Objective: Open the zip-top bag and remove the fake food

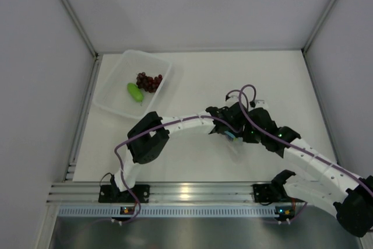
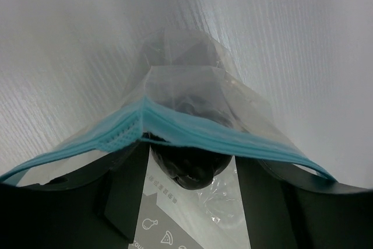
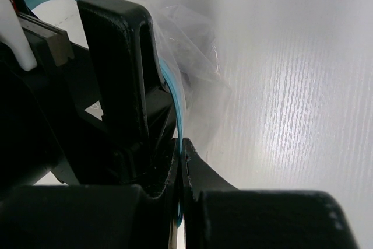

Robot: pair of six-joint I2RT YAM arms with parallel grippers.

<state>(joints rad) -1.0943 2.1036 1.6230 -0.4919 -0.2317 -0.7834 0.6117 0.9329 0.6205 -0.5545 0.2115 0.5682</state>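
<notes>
The zip-top bag (image 1: pixel 231 137) hangs between my two grippers over the table's middle right. In the left wrist view the bag (image 2: pixel 192 86) is open, its light blue zip strip (image 2: pixel 233 138) draped across my fingers. My left gripper (image 2: pixel 192 150) reaches into the mouth, its jaws open on both sides of the small dark lump (image 2: pixel 189 167). My right gripper (image 3: pixel 179 144) is shut on the blue strip (image 3: pixel 178 100). In the top view the left gripper (image 1: pixel 224 126) and the right gripper (image 1: pixel 247 132) meet. The grape bunch (image 1: pixel 149 81) and the green piece (image 1: pixel 135 92) lie in the tub.
The translucent rectangular tub (image 1: pixel 105 94) stands at the back left of the table. White walls with metal posts close in the back and sides. The rail with both arm bases runs along the near edge (image 1: pixel 186 193).
</notes>
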